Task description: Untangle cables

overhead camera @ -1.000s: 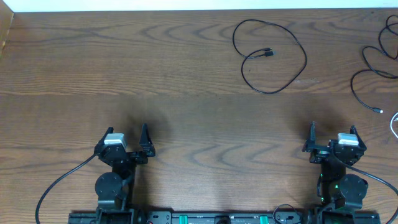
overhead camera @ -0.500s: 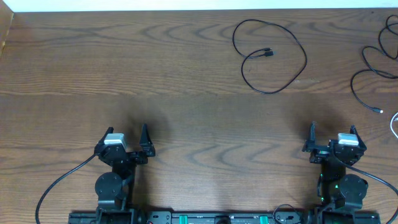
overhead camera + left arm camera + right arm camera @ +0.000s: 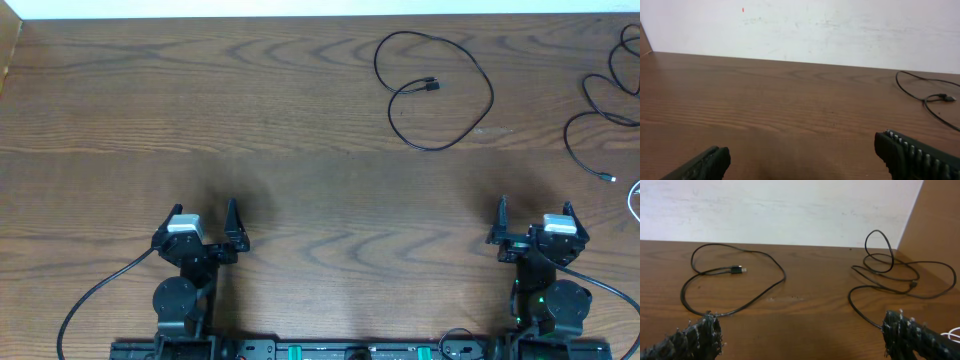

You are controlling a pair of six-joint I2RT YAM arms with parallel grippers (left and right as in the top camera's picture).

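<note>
Two robot arms rest at the near edge of a wooden table [image 3: 300, 120]. The left gripper [image 3: 205, 222] and right gripper [image 3: 535, 215] both gape wide, holding nothing. Far across on the right lies a looped black cable [image 3: 430, 86], alone. A second black cable [image 3: 567, 138] sprawls at the right edge, a white cable [image 3: 633, 196] just beside it.

I see the table [image 3: 300, 150] as dark grained wood, smooth with a faint sheen; cables [image 3: 736, 270] of matt black plastic; fingers [image 3: 910, 335] black, matt, ribbed and rough-faced.
</note>
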